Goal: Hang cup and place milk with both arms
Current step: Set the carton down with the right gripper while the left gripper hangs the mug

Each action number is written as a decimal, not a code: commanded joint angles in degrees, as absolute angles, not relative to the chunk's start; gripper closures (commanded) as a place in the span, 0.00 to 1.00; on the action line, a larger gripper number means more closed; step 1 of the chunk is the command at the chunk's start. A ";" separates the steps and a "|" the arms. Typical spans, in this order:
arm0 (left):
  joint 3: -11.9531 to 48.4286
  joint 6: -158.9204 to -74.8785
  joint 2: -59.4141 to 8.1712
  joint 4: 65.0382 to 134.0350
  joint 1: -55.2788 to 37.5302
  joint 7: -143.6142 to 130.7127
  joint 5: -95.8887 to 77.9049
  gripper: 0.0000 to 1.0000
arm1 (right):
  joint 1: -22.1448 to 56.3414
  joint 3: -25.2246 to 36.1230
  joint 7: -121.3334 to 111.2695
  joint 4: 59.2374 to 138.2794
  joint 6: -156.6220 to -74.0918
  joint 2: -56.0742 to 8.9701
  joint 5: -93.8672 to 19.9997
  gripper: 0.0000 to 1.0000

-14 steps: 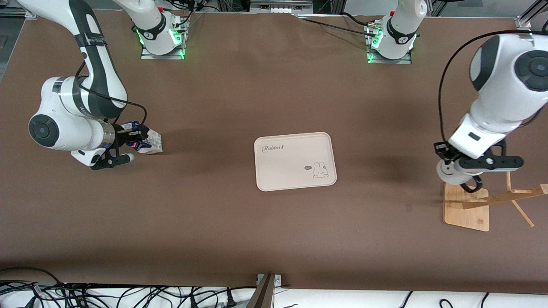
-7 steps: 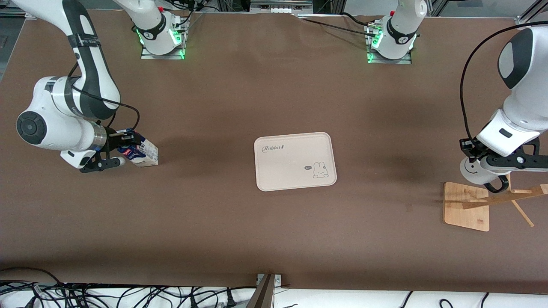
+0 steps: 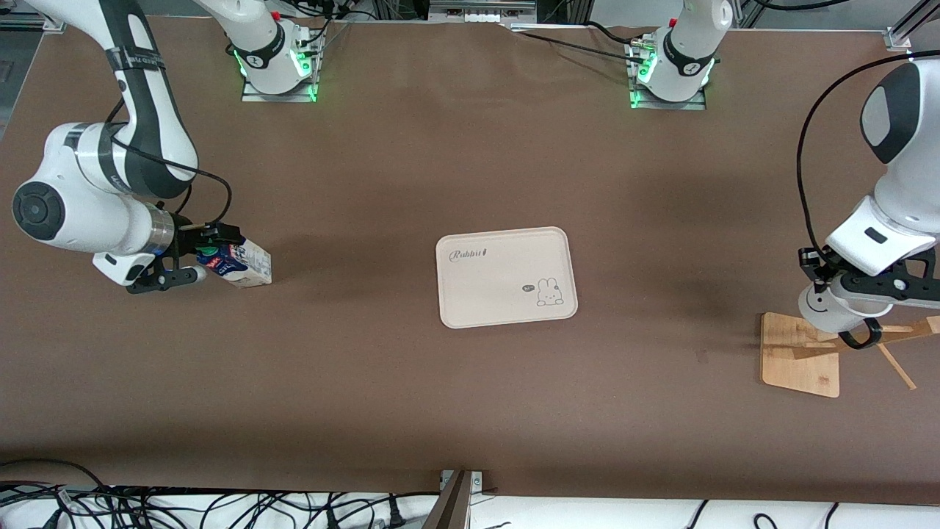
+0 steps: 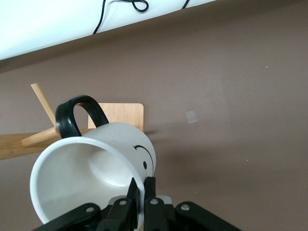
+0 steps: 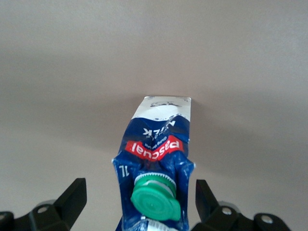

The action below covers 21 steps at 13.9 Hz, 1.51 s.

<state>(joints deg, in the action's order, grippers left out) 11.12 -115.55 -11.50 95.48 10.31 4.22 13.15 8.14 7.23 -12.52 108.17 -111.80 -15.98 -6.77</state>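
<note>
Smiley-faced white cup (image 4: 94, 175), pinched at the rim by the closed left gripper (image 4: 139, 195), over the wooden mug rack (image 3: 804, 353). Milk carton (image 3: 239, 263) standing on the brown table (image 3: 470, 404) between the right gripper's (image 3: 192, 257) wide-spread fingers (image 5: 72, 195), toward the right arm's end, well apart from the rabbit tray (image 3: 507, 275).

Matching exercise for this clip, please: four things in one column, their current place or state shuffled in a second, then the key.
1. cup
2. milk
3. tray
4. right gripper

A. fingers open, either side of the carton top
B. standing on the table at the right arm's end
C. bare, mid-table
D. rim pinched by the left gripper, over the wooden rack

Pairs: 1-D, 2-B, 3-C, 4-A
</note>
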 commanded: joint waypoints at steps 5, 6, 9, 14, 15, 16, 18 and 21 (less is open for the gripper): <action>8.80 -115.66 -12.13 94.48 11.16 10.09 12.22 1.00 | 7.21 6.50 -14.15 106.71 -109.96 -9.86 -6.15 0.00; 7.40 -115.93 -12.39 94.48 11.25 11.76 12.04 1.00 | 6.68 6.68 -14.06 104.61 -108.56 -9.06 -6.07 0.00; 5.19 -118.48 -13.53 94.92 11.69 16.16 11.16 1.00 | 6.24 6.42 -13.54 96.61 -104.59 -8.70 0.05 0.00; 5.19 -118.30 -13.97 95.45 11.69 17.32 11.78 0.16 | 5.98 6.68 -13.45 91.95 -103.81 -6.69 1.50 0.00; 5.19 -118.21 -13.97 95.45 11.78 17.23 11.78 0.11 | 5.98 6.68 -13.45 90.89 -101.62 -6.24 1.32 0.00; 5.19 -118.21 -13.97 95.45 11.86 17.14 11.69 0.07 | 5.98 6.85 -13.53 90.27 -100.82 -6.07 1.14 0.00; 5.19 -117.78 -13.89 95.45 11.87 16.52 11.08 0.00 | 5.89 7.20 -12.40 89.74 -99.50 -5.80 -1.21 0.00; 5.62 -116.12 -13.10 95.45 11.52 16.35 9.77 0.00 | 5.89 8.35 -5.72 88.59 -97.65 -5.89 -3.52 0.00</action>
<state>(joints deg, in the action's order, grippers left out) 5.34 -117.81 -13.93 95.77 11.71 15.79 11.45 6.62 8.28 -8.64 89.48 -99.36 -5.97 -2.28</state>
